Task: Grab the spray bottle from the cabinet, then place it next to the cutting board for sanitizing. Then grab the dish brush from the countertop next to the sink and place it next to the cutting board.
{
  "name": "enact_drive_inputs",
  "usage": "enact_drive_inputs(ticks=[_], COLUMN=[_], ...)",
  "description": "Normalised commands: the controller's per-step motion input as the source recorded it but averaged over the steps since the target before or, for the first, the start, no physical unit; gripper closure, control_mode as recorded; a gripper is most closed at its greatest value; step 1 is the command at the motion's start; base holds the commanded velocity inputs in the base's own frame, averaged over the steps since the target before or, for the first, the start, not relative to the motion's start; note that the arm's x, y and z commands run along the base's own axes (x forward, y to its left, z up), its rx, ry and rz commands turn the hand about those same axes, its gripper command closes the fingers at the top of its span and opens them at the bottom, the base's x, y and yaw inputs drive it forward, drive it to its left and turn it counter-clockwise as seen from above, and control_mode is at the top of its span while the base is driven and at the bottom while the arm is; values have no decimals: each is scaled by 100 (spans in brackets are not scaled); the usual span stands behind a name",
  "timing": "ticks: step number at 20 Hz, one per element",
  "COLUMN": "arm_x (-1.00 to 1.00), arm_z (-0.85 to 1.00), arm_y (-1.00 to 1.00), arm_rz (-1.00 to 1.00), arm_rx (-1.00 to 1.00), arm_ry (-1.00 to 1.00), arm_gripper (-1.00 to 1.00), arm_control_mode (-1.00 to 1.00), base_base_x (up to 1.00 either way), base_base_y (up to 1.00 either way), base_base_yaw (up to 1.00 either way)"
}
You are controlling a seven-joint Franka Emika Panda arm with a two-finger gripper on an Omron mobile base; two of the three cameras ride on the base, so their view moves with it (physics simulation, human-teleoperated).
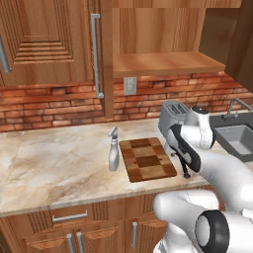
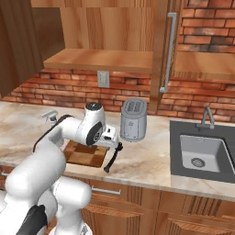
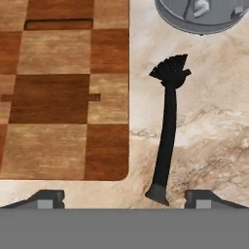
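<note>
End effector [image 3: 124,197]: jaws spread wide and holding nothing; in the hand view the two fingertips [image 3: 48,198] stand far apart at the bottom, looking straight down at the bench.
Dish brush [image 3: 166,131]: lies flat on the bench [image 1: 54,158], free of the fingers; its handle end sits between the two fingertips, closer to the one on the right of the hand view, and the bristled head points away toward the toaster.
Brush versus board: just beside the long edge of the cutting board [image 3: 63,92], roughly parallel to it, with a narrow strip of stone between them; not touching it.
Brush in the base views: a dark stick under the wrist in the right base view [image 2: 113,158], and below the forearm near the bench's front edge in the left base view [image 1: 186,170].
Spray bottle [image 1: 113,149]: upright on the bench, just beside the board's opposite long edge, trigger head on top.
Cutting board in the left base view [image 1: 147,159]: flat on the bench, between the bottle and the brush.
Toaster [image 2: 133,120]: silver, upright behind the brush, near its bristles.
Sink [image 2: 202,149]: dark basin with its faucet [image 2: 206,117], well apart from the brush.
Cabinet [image 1: 54,39]: on the brick wall above, with its bar handle [image 1: 95,54] and an open wooden shelf [image 1: 165,63] beside it.
</note>
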Motion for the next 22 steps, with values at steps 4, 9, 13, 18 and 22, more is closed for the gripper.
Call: enact_drive_inputs(ticks=[4,9,13,18,22], arm_x=[-77,-84,-82,-71,-66], arm_z=[94,100,100,100,100], arm_y=[34,30,13,0,1], arm_rz=[0,0,0,0,0], arm_rx=[0,-3,-5,-3,0], arm_ry=[-28,-34,-28,-19,-23], arm_gripper=[-100,-100,-100,-100,-100], arm_control_mode=[-100,-100,-100,-100,-100], base_base_x=[0,0,0,0,0], base_base_y=[0,0,0,0,0], base_base_yaw=[0,0,0,0,0])
